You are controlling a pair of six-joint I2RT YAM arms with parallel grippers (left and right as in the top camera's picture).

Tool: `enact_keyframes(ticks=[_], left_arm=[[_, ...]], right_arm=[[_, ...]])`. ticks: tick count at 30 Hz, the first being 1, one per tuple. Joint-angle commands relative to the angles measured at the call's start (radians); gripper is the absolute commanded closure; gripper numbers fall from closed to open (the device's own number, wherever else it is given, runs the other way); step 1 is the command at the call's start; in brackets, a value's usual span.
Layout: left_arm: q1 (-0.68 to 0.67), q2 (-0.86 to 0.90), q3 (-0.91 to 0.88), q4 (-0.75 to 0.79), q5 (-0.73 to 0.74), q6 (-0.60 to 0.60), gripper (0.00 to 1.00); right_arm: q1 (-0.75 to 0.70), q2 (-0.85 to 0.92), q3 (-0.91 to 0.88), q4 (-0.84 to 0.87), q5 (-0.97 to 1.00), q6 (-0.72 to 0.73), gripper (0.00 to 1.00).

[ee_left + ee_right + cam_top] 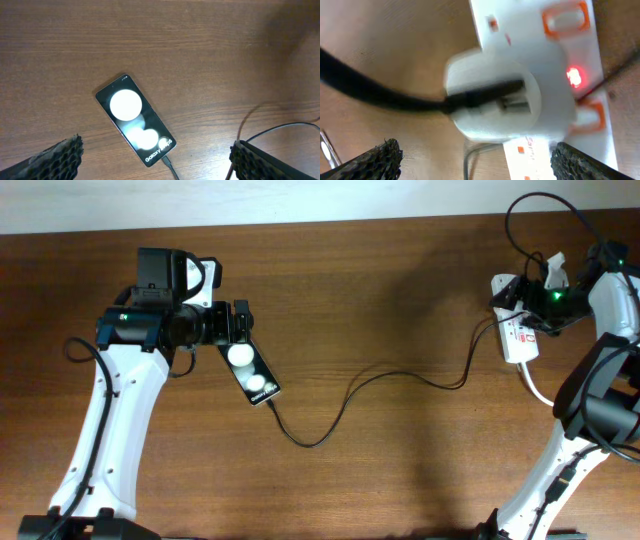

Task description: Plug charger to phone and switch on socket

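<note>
The left claw (157, 159) is hovering wide open over the phone (135, 120), which is lying on the left of the bench (400, 280) with the charger (330, 432) meeting its near end, while the right claw (477, 161) is gaping empty over the socket (580, 30) (red light (574, 76) glowing) at far right.

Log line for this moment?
glossy black smartphone: thin black charger cable plugged; white power strip: red lamp lit; left pincer: open; right pincer: open

socket (525, 25): blurred, cut by frame edges | charger (168, 165): cable cut off at bottom edge
</note>
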Motion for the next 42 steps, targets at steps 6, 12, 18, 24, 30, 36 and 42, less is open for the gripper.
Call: enact_keyframes(ticks=[6, 12, 18, 24, 30, 36, 42], left_arm=[[0.0, -0.014, 0.002, 0.003, -0.008, 0.013, 0.01], [0.0, -0.014, 0.002, 0.003, -0.008, 0.013, 0.01], [0.0, -0.014, 0.002, 0.003, -0.015, 0.012, 0.01], [0.0, -0.014, 0.002, 0.002, -0.024, 0.012, 0.01], [0.0, -0.014, 0.002, 0.002, -0.023, 0.012, 0.01], [0.0, -0.014, 0.002, 0.002, -0.023, 0.012, 0.01], [0.0, -0.014, 0.002, 0.002, -0.023, 0.012, 0.01]], right_arm=[[-0.03, -0.013, 0.081, -0.085, 0.099, 0.009, 0.01], [-0.03, -0.105, 0.081, -0.136, 0.128, 0.006, 0.01], [-0.029, -0.301, 0.081, -0.217, 0.207, 0.006, 0.01], [-0.029, -0.515, 0.081, -0.321, 0.274, 0.011, 0.01], [0.005, -0.658, 0.081, -0.398, 0.274, 0.013, 0.01], [0.088, -0.683, 0.08, -0.406, 0.274, 0.013, 0.01], [0.088, -0.683, 0.08, -0.4, 0.274, 0.013, 0.01]])
